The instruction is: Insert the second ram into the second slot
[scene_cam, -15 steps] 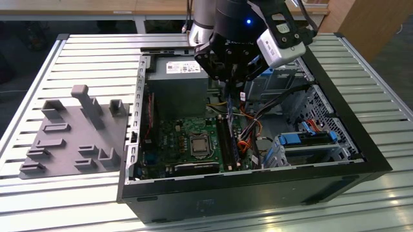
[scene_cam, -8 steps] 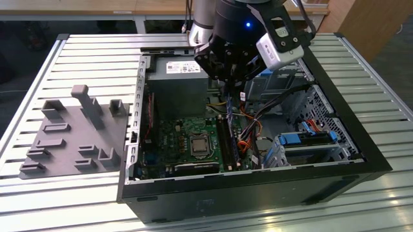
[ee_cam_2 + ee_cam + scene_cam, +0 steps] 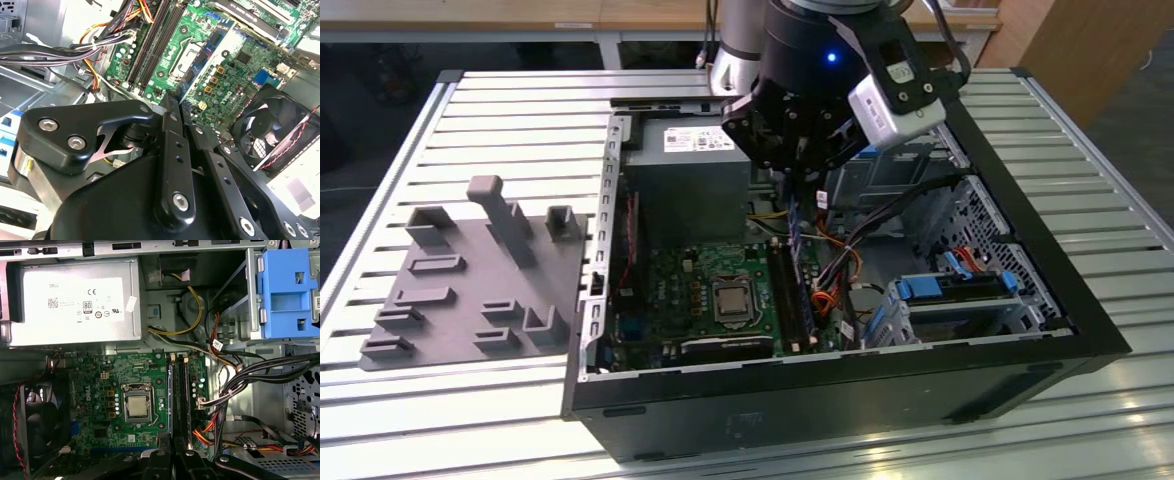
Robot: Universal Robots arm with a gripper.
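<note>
My gripper (image 3: pixel 787 175) hangs over the open computer case (image 3: pixel 1067 330), above the motherboard's far end near the power supply. In the second wrist view its black fingers (image 3: pixel 170 130) meet at the tips, shut on a thin dark-blue stick with a pale label, the second ram (image 3: pixel 212 47), which juts out over the board. The long dark memory slots (image 3: pixel 181 400) lie side by side beside the processor socket (image 3: pixel 137 405) and run straight out from the gripper (image 3: pixel 172 456). The slots (image 3: pixel 787 290) sit well below the gripper. I cannot tell whether a slot holds a stick.
A grey power supply (image 3: pixel 75 300) fills the far end of the case. Bundled cables (image 3: pixel 235 385) cross right beside the slots. A blue drive bay (image 3: pixel 287 295) stands past them, and a case fan (image 3: pixel 272 130) sits on the socket's other side. A grey fixture tray (image 3: pixel 467 290) lies outside the case.
</note>
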